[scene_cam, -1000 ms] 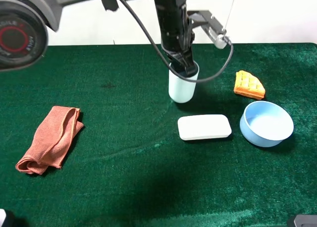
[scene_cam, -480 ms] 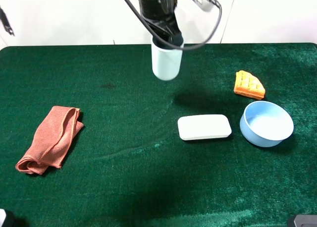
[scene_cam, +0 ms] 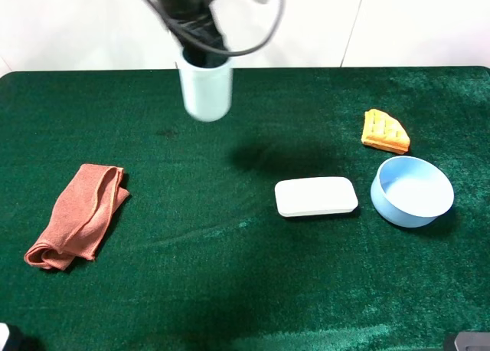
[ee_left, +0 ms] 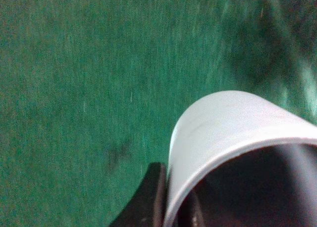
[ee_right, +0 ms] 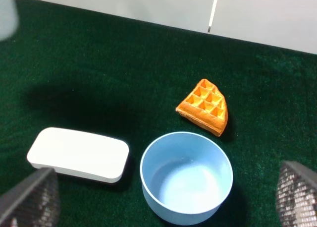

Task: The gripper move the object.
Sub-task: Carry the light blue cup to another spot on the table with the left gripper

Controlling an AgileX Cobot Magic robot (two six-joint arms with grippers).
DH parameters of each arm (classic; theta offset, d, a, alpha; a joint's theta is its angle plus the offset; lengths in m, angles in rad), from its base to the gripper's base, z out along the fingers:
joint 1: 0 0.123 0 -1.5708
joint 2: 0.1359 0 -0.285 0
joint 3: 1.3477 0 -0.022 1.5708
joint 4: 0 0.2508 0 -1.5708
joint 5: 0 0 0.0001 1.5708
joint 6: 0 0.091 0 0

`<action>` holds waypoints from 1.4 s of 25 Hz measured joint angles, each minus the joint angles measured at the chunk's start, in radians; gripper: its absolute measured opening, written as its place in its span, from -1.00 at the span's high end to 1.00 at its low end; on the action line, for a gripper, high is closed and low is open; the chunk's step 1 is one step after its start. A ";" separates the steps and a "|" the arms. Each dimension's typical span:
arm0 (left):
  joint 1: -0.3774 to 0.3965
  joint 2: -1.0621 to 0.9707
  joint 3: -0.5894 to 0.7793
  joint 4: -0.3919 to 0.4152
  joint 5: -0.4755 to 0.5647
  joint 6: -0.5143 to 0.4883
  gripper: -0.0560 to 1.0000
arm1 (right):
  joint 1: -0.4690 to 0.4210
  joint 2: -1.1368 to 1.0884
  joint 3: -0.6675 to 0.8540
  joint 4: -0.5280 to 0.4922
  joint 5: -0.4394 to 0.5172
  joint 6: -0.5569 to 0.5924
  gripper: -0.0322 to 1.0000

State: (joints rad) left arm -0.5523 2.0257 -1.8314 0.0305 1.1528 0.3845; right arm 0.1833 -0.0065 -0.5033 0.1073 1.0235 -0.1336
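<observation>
Nearest, well to the left of the white flat rounded-rectangle block (scene_cam: pixel 315 196), a crumpled rust-orange cloth (scene_cam: pixel 79 214) lies on the dark green felt table (scene_cam: pixel 230 290). Just right of the block sits a low light-blue plastic bowl (scene_cam: pixel 412 191). Beyond the block and to its right lies a golden waffle wedge (scene_cam: pixel 384 131). The right gripper (ee_right: pixel 163 197) looks down on block and bowl, its mesh-textured fingers (ee_right: pixel 30 197) spread wide and empty. Farthest, beyond the block to its left, the tall pale blue-grey plastic cup (scene_cam: pixel 207 90) hangs clear of the table, blurred. The left gripper (scene_cam: pixel 200 48) pinches the cup's rim, one dark finger outside the wall and one inside.
</observation>
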 joint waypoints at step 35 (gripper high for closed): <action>0.351 -0.203 0.762 0.045 -0.688 -0.045 0.80 | 0.000 0.000 0.000 0.000 0.000 0.000 -0.35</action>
State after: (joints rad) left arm -0.2008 1.8222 -1.0693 0.0758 0.4651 0.3395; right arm 0.1833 -0.0065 -0.5033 0.1073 1.0235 -0.1336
